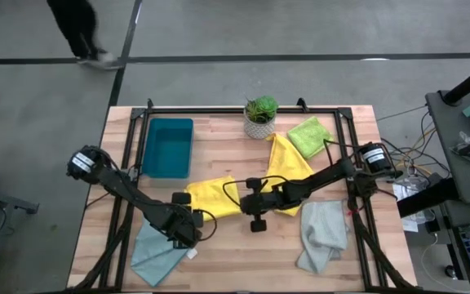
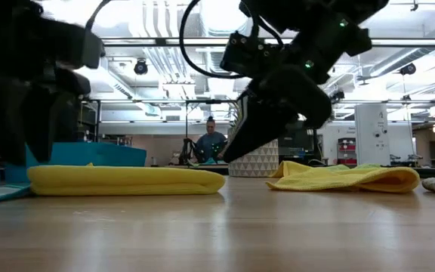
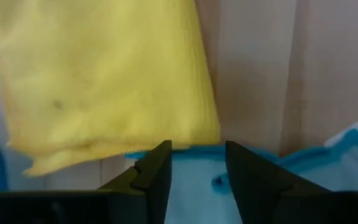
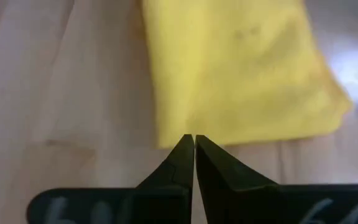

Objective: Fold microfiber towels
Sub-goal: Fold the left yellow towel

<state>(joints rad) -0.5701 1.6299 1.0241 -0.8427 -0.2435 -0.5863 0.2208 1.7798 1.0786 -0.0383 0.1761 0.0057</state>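
A folded yellow towel [image 1: 209, 196] lies flat on the table's middle and also shows in the low view [image 2: 123, 180]. My right gripper [image 1: 240, 198] is shut and empty just off the towel's right edge [image 4: 185, 134], with its fingertips [image 2: 229, 155] above the table. My left gripper [image 1: 192, 225] is open over a corner of the light teal towel [image 3: 197, 186], which lies at the near left [image 1: 157, 249], and it faces the yellow towel [image 3: 104, 81]. A second yellow towel [image 1: 290, 167], a lime green one [image 1: 309, 135] and a pale grey one [image 1: 322, 234] lie to the right.
A dark teal tray [image 1: 168, 147] stands at the far left. A small potted plant [image 1: 259, 116] stands at the far middle. Bare wood [image 1: 243, 253] shows between the teal and grey towels at the near edge. A person [image 2: 210, 143] sits in the room beyond.
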